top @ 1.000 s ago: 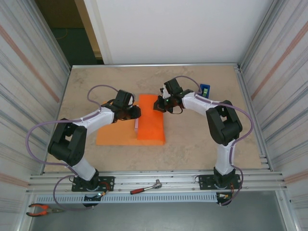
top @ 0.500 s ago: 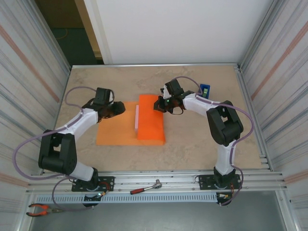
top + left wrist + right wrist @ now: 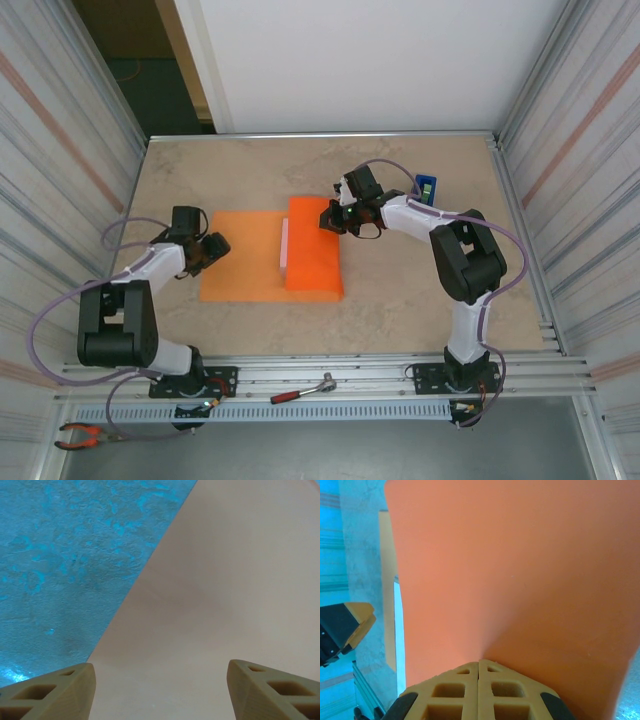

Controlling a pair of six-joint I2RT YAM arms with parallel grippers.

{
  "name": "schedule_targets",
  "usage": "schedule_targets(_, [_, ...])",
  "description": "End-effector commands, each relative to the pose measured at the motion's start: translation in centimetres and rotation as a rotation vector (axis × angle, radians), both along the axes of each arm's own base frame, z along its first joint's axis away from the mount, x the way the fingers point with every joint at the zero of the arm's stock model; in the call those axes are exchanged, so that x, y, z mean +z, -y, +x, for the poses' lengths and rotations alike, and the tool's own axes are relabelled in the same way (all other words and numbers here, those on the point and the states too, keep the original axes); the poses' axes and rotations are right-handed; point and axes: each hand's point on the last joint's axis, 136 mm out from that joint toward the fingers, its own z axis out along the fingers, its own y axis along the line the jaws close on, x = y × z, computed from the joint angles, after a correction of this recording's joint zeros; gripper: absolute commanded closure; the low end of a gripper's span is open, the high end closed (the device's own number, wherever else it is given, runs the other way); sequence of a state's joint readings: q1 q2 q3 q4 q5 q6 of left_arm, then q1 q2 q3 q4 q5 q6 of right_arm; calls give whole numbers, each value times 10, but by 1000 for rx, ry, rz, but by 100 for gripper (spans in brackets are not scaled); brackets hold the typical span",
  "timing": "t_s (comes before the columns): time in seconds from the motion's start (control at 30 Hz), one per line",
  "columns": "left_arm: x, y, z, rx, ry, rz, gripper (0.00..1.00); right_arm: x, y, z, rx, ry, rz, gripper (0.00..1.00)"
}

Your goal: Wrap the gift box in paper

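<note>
the paper [image 3: 245, 272] looks thin and matte; the table [image 3: 400, 290] is mottled, perhaps stone-like laminate.

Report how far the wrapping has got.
Done: one flap of the paper lies folded over the gift box. In hand: the shut right gripper rests on that flap; the open left gripper hovers at the flat left side. Left: fold that side over, close the ends.

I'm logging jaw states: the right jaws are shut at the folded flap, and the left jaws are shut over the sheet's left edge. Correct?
No: the left gripper has open jaws over the left edge of the paper, as the left wrist view shows; the rest stands.
</note>
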State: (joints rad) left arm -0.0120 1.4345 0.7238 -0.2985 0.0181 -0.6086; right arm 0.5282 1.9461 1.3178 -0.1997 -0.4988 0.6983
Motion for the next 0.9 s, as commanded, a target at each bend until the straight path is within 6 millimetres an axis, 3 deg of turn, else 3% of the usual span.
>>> schedule_targets(0.0, [-15, -12, -11, 54, -51, 44, 29, -41, 19, -19, -20, -103, -102, 100])
schedule_targets(0.17, [-21, -14, -15, 71, -70, 52, 25, -41, 18, -18, -18, -103, -97, 100])
schedule_targets(0.37, [-30, 1, -13, 34, -81, -29, 24, -40, 19, -18, -19, -103, -97, 100])
schedule_targets(0.67, [-22, 71, 6, -182, 2, -221, 29, -39, 17, -16, -19, -102, -94, 100])
schedule_targets(0.87, [-14, 97, 26, -270, 59, -247, 29, -39, 17, -16, -19, -103, -94, 100])
